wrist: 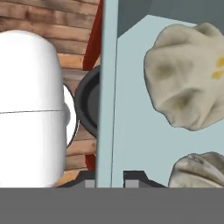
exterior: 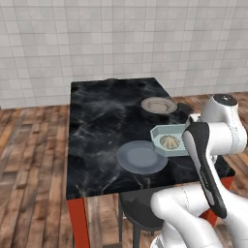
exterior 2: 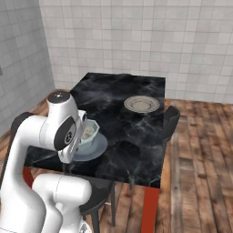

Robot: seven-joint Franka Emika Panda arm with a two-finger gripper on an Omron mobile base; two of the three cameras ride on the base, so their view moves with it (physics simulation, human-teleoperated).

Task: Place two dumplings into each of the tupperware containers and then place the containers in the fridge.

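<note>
Gripper (wrist: 109, 180) clamped on tupperware container (wrist: 131, 131) rim, 2 dumplings (wrist: 188, 74) inside

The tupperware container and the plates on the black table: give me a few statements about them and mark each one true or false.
1. The tupperware container has dumplings in it. True; the hand view shows two dumplings on its pale floor.
2. The fingers are shut on the container's rim. True, they stand either side of its wall.
3. The container sits on the beige plate. False; that plate stands apart, farther back on the table.
4. The blue-grey plate is piled with dumplings. False; none show on it.
5. The table top is white. False; it is black marble.
</note>
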